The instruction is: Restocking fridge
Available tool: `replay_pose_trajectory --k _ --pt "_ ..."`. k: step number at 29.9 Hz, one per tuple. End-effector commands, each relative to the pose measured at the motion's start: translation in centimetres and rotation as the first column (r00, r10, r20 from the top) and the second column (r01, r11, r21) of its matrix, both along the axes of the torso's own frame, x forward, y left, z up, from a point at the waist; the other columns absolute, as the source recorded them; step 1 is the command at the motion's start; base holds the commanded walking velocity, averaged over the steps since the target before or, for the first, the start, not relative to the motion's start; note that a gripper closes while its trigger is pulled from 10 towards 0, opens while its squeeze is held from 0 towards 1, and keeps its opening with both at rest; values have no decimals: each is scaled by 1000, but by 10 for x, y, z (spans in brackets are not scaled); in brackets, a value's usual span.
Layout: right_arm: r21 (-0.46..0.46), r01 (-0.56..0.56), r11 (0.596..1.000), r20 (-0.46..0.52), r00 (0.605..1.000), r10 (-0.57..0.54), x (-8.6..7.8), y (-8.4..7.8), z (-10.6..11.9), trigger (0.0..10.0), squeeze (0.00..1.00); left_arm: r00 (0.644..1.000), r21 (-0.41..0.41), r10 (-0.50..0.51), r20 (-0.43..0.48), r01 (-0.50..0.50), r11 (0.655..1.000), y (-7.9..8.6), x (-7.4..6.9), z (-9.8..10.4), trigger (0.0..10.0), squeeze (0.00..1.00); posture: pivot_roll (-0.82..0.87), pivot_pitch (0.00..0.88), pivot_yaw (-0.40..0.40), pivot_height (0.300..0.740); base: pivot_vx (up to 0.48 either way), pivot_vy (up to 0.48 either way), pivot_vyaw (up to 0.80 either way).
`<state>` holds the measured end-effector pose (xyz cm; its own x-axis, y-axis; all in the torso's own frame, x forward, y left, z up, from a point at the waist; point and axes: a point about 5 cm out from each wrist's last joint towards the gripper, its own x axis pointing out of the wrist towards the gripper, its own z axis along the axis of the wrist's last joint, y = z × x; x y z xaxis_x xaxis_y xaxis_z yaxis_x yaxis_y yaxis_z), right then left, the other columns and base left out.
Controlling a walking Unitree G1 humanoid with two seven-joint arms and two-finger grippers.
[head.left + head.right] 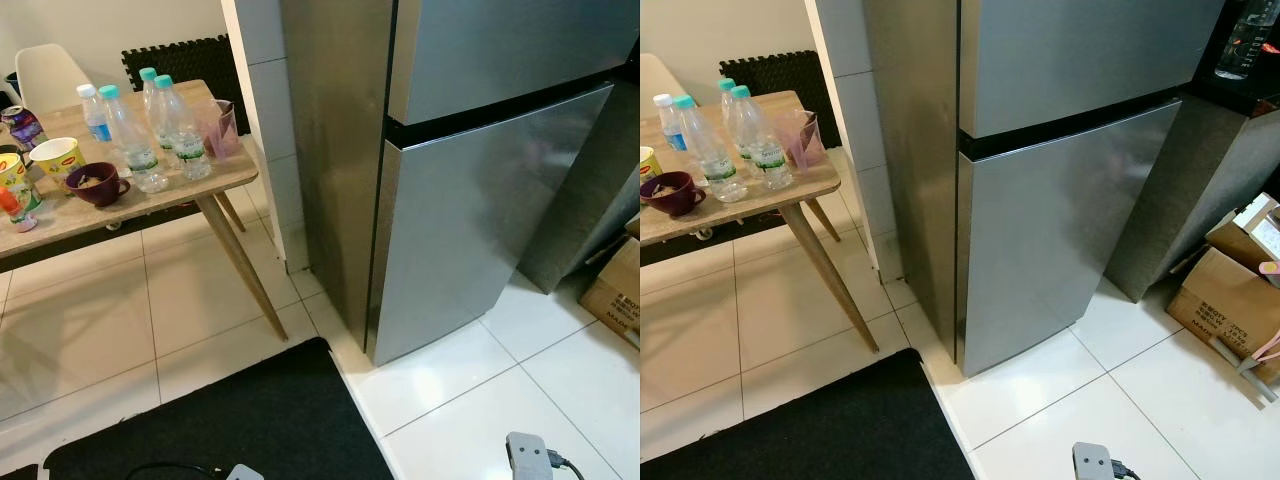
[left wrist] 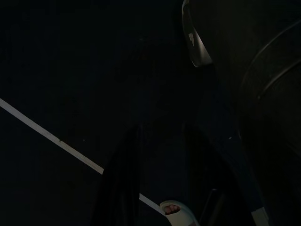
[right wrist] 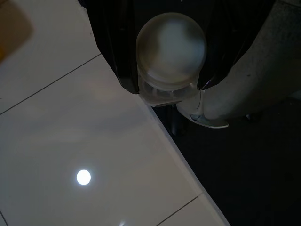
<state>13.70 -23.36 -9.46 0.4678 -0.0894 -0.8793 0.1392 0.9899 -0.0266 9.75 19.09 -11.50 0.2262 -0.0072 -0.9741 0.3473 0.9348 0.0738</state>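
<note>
The steel fridge [image 1: 470,180] stands ahead with both its upper and lower doors closed. Several clear water bottles [image 1: 180,130] with teal caps stand on the wooden table [image 1: 150,200] to its left. My right gripper [image 3: 169,87] hangs low over the white tiles, shut on a clear frosted bottle [image 3: 171,47] seen end-on between its black fingers [image 3: 115,52]. My left gripper [image 2: 160,183] hangs idle in deep shade over the dark mat.
The table also holds a purple bowl [image 1: 97,183], yellow cups [image 1: 58,155] and a pink holder [image 1: 222,128]. A black mat [image 1: 250,420] lies on the floor. Cardboard boxes [image 1: 1230,290] sit at the right. A person's slippered foot [image 3: 204,117] is close by.
</note>
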Motion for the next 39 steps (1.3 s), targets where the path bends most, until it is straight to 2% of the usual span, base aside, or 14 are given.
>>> replay_pose_trajectory --k 1,6,17,34,39 --pt "2 -6 1000 -3 1000 6 0 2 -1 10000 0 979 -74 9 201 6 997 -17 52 15 10000 0 -87 0 14 740 0 0 0" --pt "3 -9 1000 -3 1000 9 0 3 0 10000 0 980 -81 10 201 6 997 -18 52 15 10000 0 -88 0 14 740 0 -156 0" --pt "-1 -14 1000 -8 1000 14 -1 1 -1 10000 0 981 -97 16 191 3 995 -19 50 14 10000 0 -91 0 10 740 0 -424 0" --pt "-8 -28 1000 -4 1000 28 2 -1 1 10000 0 979 -97 6 205 14 995 -20 53 15 10000 0 -93 0 5 740 0 0 0" --pt "-6 -27 1000 -5 1000 26 1 -1 1 10000 0 980 -111 3 199 19 994 -21 52 15 10000 0 -95 0 9 740 0 -472 0"
